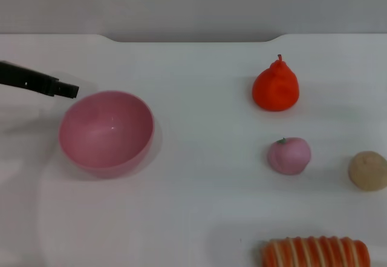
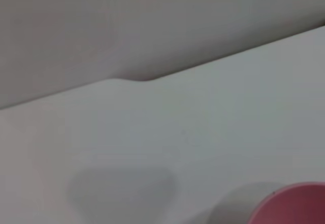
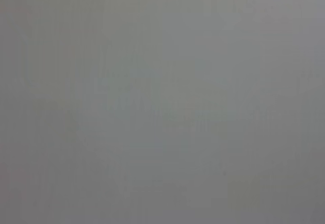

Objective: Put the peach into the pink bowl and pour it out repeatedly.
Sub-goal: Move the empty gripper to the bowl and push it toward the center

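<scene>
Head view: looked forward and down from above on the white table [image 1: 199, 218], taking in the pink bowl [image 1: 106, 132] and the far edge.
Left wrist view: sat low and close, facing across the table [image 2: 213, 132] to its far edge.
Shared: the pink bowl's rim [image 2: 292, 206] and the table.
Right wrist view: showed only flat grey.

**Smooth plastic and matt surfaces on the white table**

The pink bowl [image 1: 106, 132] looked like smooth plastic, with a small glossy highlight inside. The peach [image 1: 289, 155] appeared matt and slightly soft-skinned. The orange-red pear [image 1: 276, 88] had a dull, dimpled finish, the beige ball [image 1: 368, 171] a rough one. The table [image 1: 199, 212] was smooth and matt white. The left gripper [image 1: 65, 89] appeared matt black.
</scene>
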Robot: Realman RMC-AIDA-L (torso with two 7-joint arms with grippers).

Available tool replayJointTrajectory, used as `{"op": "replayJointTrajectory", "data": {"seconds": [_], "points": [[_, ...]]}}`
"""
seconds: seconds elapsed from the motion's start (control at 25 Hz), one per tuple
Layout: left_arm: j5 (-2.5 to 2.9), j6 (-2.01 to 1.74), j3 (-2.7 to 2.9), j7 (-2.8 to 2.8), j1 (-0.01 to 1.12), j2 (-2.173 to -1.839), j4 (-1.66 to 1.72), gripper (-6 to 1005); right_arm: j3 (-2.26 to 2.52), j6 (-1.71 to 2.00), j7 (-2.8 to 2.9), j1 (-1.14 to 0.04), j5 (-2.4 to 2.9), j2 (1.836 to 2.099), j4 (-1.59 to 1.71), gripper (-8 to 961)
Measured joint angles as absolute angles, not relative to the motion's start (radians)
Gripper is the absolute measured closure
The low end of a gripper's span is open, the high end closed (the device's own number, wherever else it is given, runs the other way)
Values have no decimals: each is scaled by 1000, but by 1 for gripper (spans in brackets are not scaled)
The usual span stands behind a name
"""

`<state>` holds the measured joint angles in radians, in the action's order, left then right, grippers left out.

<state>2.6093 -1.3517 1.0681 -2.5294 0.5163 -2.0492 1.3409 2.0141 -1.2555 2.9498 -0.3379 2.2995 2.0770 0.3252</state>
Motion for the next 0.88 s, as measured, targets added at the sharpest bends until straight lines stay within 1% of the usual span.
{"op": "replayJointTrajectory", "data": {"seconds": [0.4, 0.68, 0.88], "points": [[2616, -1399, 1060, -2542, 537, -2044, 1299, 275, 2014, -1258, 2948, -339, 2299, 2077, 325, 365], [2670, -1393, 1068, -2577, 542, -2052, 1286, 279, 2014, -1260, 2946, -337, 2299, 2077, 325, 365], [2670, -1386, 1069, -2578, 542, -2051, 1273, 282, 2014, -1262, 2944, -336, 2299, 2078, 326, 367]]}}
